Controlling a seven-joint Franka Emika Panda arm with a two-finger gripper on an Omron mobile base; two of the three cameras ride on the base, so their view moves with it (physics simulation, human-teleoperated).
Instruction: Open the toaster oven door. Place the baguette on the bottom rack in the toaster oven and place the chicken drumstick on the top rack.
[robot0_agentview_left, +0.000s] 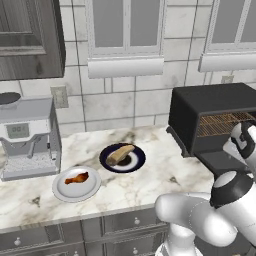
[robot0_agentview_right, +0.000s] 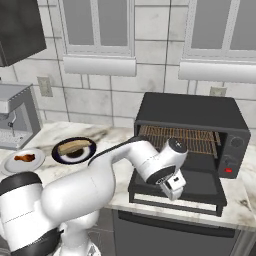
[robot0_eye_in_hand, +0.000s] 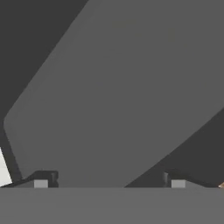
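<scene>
Right base view: the gripper (robot0_agentview_right: 173, 187) hangs released over the lowered toaster oven door (robot0_agentview_right: 200, 184). The baguette (robot0_agentview_right: 73, 146) lies well off towards the counter's coffee-machine end, its long axis roughly along the front edge.

Evenly lit, flat rendered light, soft shadows under plates on the veined white marble counter (robot0_agentview_left: 125, 187), no glare, slightly pixelated, hand view dim grey.

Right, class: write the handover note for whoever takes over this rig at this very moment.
Gripper: open, holding nothing, over the lowered toaster oven door.
Toaster oven: door folded down flat, wire racks showing inside.
Baguette: on the dark plate on the counter.
Chicken drumstick: on the white plate, by the coffee machine.
Done: door open.
Left: baguette to the bottom rack, drumstick to the top rack.
</scene>
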